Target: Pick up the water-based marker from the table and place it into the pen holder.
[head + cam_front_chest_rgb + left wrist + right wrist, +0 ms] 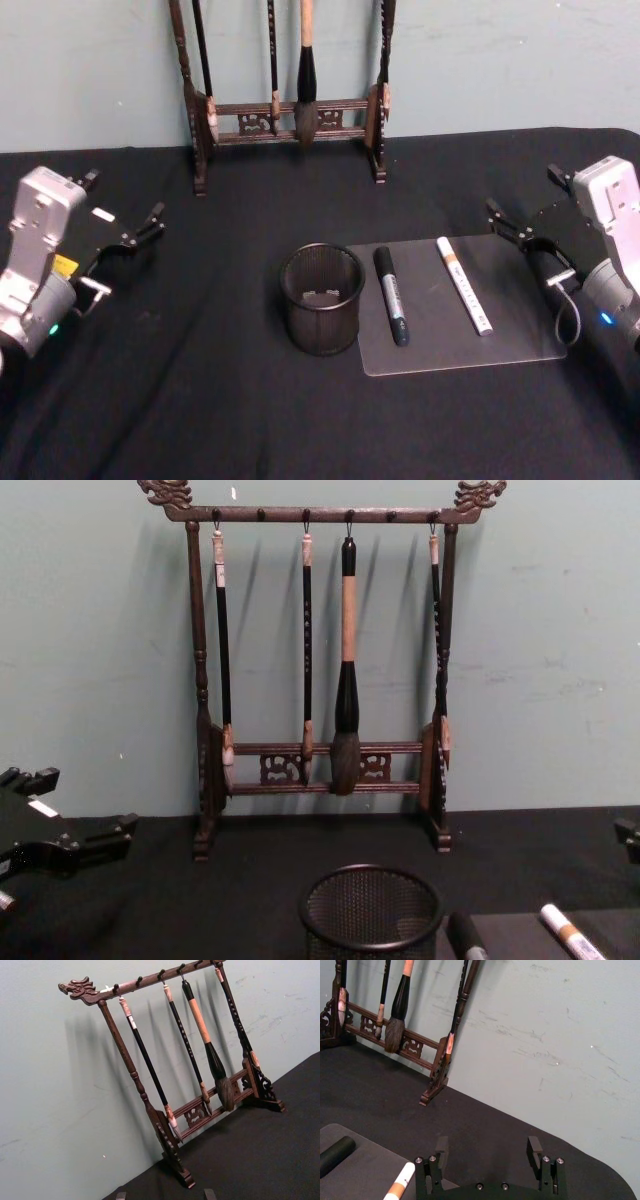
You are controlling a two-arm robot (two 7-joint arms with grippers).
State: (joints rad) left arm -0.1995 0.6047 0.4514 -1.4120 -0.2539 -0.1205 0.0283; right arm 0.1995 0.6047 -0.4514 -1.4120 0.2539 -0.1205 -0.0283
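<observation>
Two markers lie side by side on a clear mat (pixel 440 335): a black marker (pixel 391 295) (pixel 463 935) (pixel 335 1154) and a white marker with an orange band (pixel 464 285) (pixel 570 932) (pixel 400 1187). Which one is water-based I cannot read. The pen holder (pixel 320 320) (pixel 372 920), a round black mesh cup, stands upright just left of the mat. My left gripper (pixel 122 198) (pixel 85 800) hovers open at the far left, well away from the cup. At the right, beside the mat's far corner, my right gripper (pixel 525 200) (pixel 487 1147) is open with nothing between its fingers.
A tall dark wooden brush rack (pixel 290 110) (pixel 320 680) (pixel 180 1090) with hanging brushes stands at the back of the black table against the pale wall. Bare black cloth (pixel 200 400) stretches in front of the cup and the mat.
</observation>
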